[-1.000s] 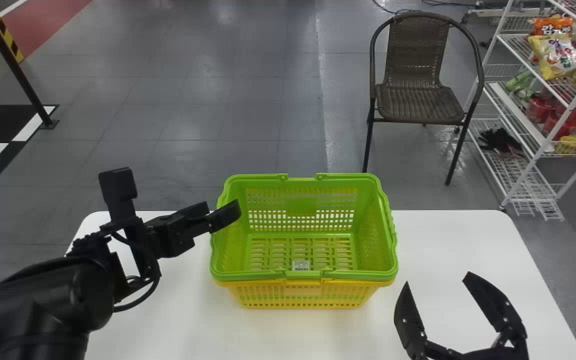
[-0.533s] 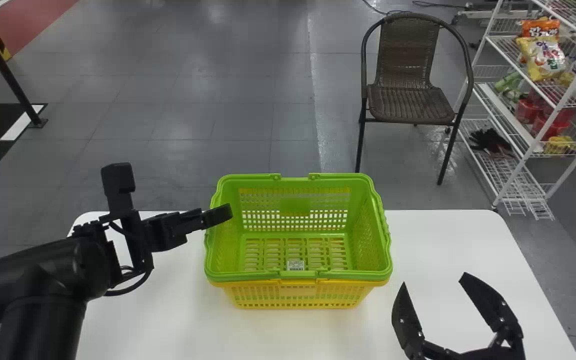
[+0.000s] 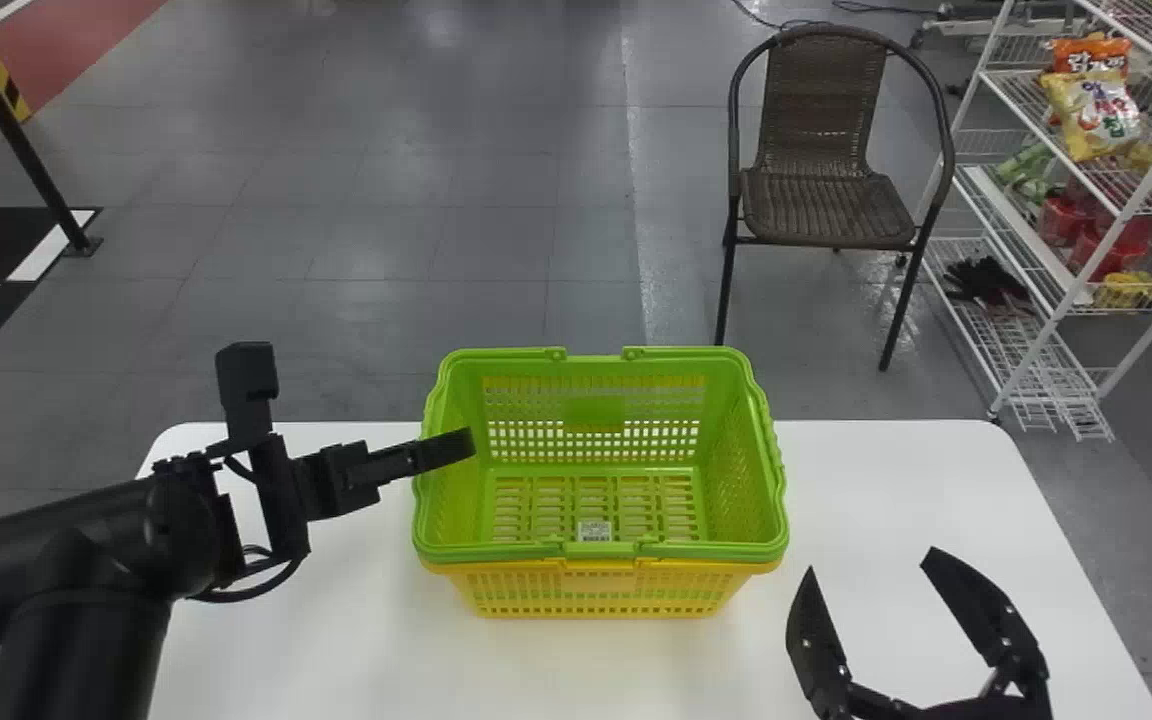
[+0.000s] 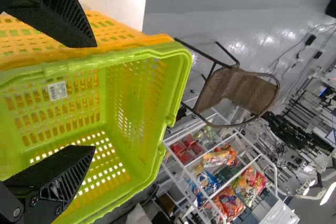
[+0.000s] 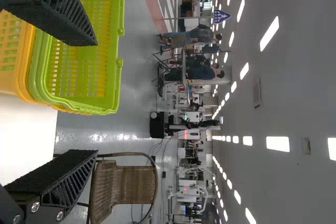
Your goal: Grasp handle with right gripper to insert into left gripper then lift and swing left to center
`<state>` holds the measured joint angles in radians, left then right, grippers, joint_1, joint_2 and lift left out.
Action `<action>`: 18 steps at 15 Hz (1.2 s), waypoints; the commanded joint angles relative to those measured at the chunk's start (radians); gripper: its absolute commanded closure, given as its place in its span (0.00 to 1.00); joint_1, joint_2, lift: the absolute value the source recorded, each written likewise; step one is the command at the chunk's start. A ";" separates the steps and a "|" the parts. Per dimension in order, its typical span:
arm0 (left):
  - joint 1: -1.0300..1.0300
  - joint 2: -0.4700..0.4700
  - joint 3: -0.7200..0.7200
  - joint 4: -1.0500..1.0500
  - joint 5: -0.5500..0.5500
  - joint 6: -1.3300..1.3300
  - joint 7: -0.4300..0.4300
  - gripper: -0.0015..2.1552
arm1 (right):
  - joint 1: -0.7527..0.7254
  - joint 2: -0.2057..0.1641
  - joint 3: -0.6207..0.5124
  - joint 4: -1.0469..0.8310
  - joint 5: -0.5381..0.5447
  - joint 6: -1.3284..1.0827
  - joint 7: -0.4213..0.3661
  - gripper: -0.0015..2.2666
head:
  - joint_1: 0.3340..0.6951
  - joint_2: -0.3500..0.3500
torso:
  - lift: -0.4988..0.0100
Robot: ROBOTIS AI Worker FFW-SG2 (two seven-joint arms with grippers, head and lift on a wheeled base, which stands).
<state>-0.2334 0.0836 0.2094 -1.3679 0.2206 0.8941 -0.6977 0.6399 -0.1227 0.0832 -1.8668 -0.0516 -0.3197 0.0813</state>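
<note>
Green, perforated, rectangular plastic basket [image 3: 591, 410]: it sits nested in a yellow basket [image 3: 586, 597] on the white table [image 3: 336, 660], just to the right of the black two-fingered left gripper [image 3: 358, 397] and to the left of the black two-fingered right gripper [image 3: 872, 560]. What has just changed is small: the left gripper has dipped a little, so that one finger now crosses lower over the basket's side nearest it. The head view has also swayed slightly sideways, while the right gripper has kept its place relative to the basket.

Both grippers have their fingers spread well apart and hold nothing. The handle [image 3: 706, 550] seems folded flat along the rim, so the left one looks to be getting into position, with the grasp itself still to come. Next, the left one probably has to raise the handle towards its partner; too low a left finger could snag the rim.
</note>
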 commanded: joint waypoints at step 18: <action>-0.020 -0.010 -0.028 -0.231 0.151 0.299 0.017 0.06 | -0.017 0.005 -0.028 0.017 -0.025 -0.003 -0.002 0.03 | 1.00 0.42 | 0.98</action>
<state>-0.2466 0.0755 0.1909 -1.5882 0.3631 1.1718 -0.6811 0.6262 -0.1186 0.0614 -1.8525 -0.0691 -0.3227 0.0796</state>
